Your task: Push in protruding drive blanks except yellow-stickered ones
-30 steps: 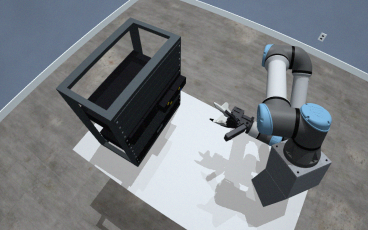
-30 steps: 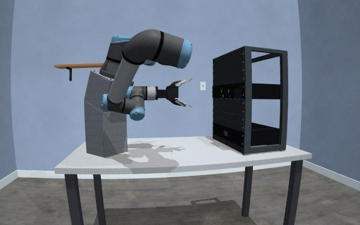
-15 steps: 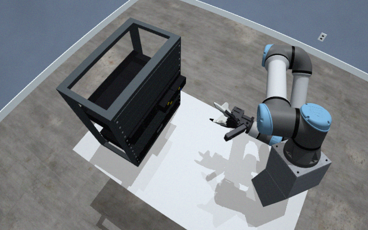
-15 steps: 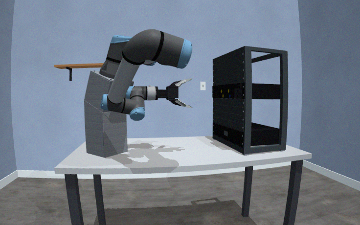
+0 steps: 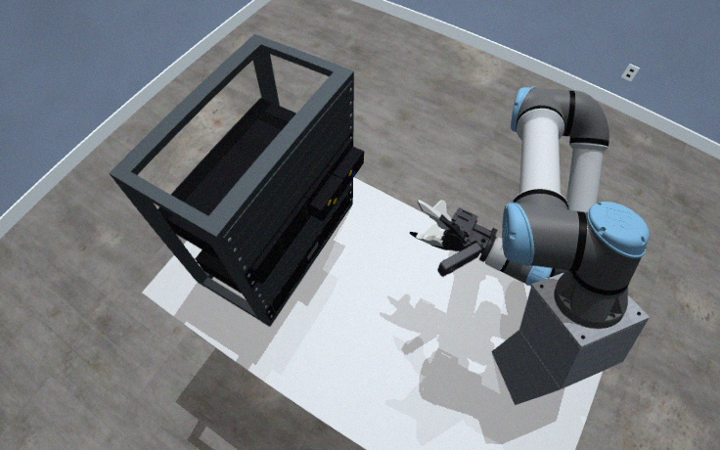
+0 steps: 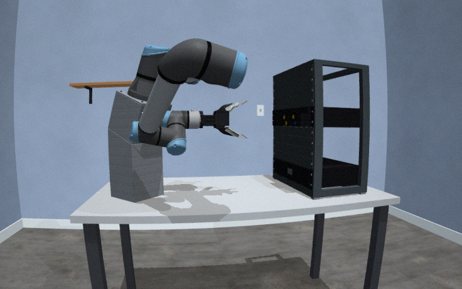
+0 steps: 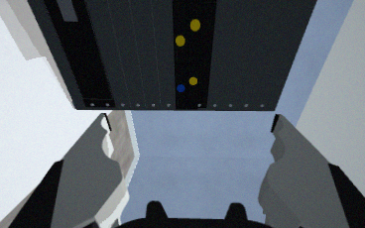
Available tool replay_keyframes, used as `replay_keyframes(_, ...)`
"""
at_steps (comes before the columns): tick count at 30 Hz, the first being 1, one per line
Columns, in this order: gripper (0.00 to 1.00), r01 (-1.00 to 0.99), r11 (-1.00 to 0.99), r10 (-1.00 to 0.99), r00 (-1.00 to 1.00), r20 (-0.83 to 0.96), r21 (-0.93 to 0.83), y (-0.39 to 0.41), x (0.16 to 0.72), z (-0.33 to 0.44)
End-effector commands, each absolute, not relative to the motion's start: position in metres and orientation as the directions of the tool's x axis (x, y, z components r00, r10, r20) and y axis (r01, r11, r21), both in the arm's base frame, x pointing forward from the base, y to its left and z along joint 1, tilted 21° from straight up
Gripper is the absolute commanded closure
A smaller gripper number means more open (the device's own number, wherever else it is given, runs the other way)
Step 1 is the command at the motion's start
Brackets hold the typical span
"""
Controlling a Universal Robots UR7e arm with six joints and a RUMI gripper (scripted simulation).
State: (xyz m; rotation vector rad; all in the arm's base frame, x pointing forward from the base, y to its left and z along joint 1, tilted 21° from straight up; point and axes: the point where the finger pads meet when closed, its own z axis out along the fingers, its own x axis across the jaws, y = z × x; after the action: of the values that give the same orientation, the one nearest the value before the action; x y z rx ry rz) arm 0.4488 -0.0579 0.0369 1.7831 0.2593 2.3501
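The dark rack (image 5: pixel 285 142) (image 6: pixel 317 125) (image 7: pixel 124 50) stands upright at one end of the white table (image 5: pixel 352 346) (image 6: pixel 226 204). A black row of drive blanks (image 6: pixel 299 117) (image 7: pixel 190 59) crosses its front at mid height and bears three yellow dots and one blue dot. In the top view, one blank with yellow dots (image 5: pixel 330 196) sticks out, and another (image 5: pixel 353 160) sticks out at the far end. I cannot tell which blank the blue dot is on. My gripper (image 5: pixel 425 222) (image 6: pixel 244 119) (image 7: pixel 189 114) is open and empty. It points at the rack front, level with that row, well short of it.
The arm's grey pedestal (image 5: pixel 564 346) (image 6: pixel 132 168) stands on the table's other end. A black unit (image 6: pixel 292 172) fills the rack's bottom bay. A wooden wall shelf (image 6: pixel 96 85) hangs behind the arm. The rack stands close to the table's edges.
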Motion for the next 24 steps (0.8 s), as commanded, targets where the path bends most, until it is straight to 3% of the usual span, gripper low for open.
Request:
replay_keyframes(1, 0.00, -0.038, -0.969, 0.247, -0.265, 0.932, 0.246, -0.057, 0.450, 0.038)
replay_keyframes(24, 0.00, -0.038, -0.969, 0.247, -0.265, 0.932, 0.246, -0.052, 0.465, 0.041)
